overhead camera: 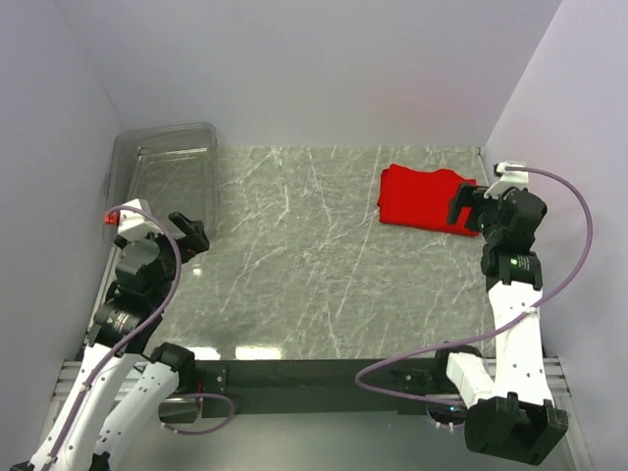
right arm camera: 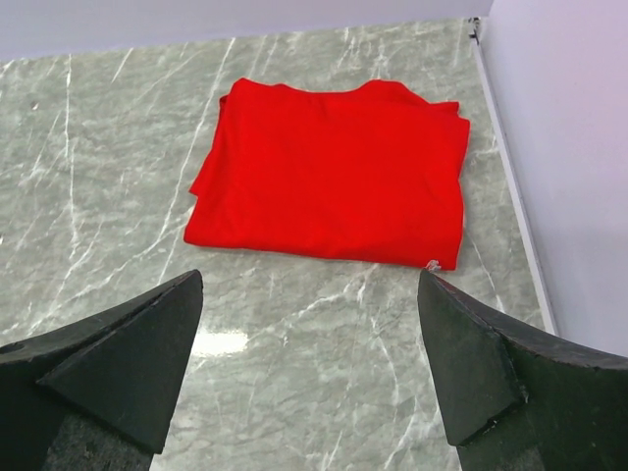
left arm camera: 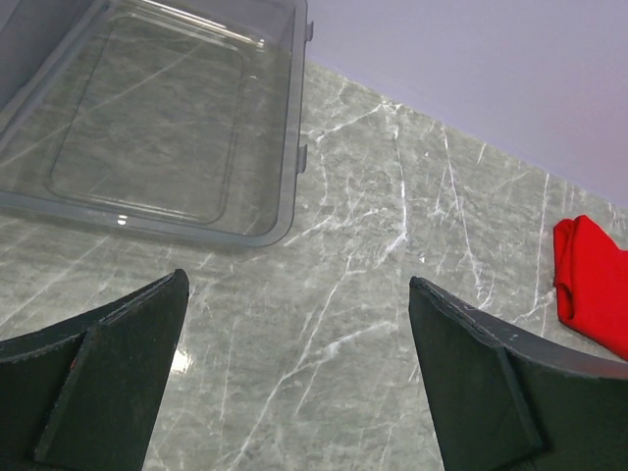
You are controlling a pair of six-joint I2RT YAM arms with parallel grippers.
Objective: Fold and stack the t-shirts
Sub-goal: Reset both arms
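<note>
One bright red t-shirt (overhead camera: pixel 424 199) lies folded into a flat rectangle at the back right of the marble table (overhead camera: pixel 324 275). In the right wrist view the t-shirt (right arm camera: pixel 329 177) fills the upper middle, a small white tag showing at its near right corner. My right gripper (right arm camera: pixel 310 277) hovers just short of the shirt's near edge, open, with only bare marble between its fingers; from above the right gripper (overhead camera: pixel 461 208) overlaps the shirt's right end. My left gripper (left arm camera: pixel 297 280) is open and empty at the left side (overhead camera: pixel 191 235), with the t-shirt (left arm camera: pixel 594 285) far off to its right.
A clear plastic bin (overhead camera: pixel 209 177) stands empty at the back left, and its near right corner (left arm camera: pixel 280 231) sits just ahead of the left gripper. Lilac walls close in the table; the right wall (right arm camera: pixel 569 147) runs close beside the shirt.
</note>
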